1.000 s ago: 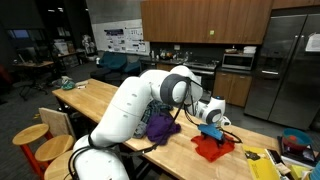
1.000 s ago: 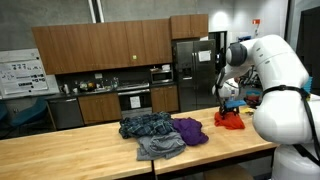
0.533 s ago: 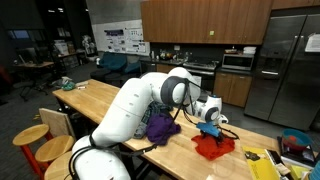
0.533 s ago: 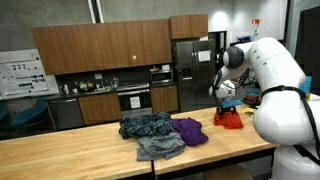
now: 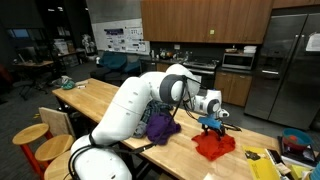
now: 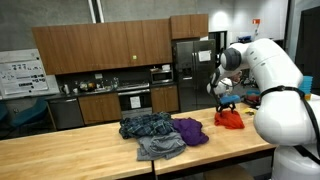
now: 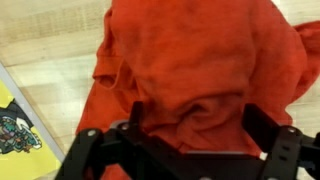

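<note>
A crumpled red cloth lies on the wooden table near its end; it also shows in an exterior view. My gripper hangs just above it, pointing down, and is seen in an exterior view too. In the wrist view the red cloth fills most of the picture. My gripper is open, with its two dark fingers spread wide over a fold of the cloth. Nothing is gripped between them.
A purple cloth, a blue plaid cloth and a grey one lie mid-table. A yellow printed sheet lies beside the red cloth. Wooden stools stand at the table's side. Kitchen cabinets and a fridge stand behind.
My gripper has risen a little off the red cloth. The cloth lies much as it did before on the table.
</note>
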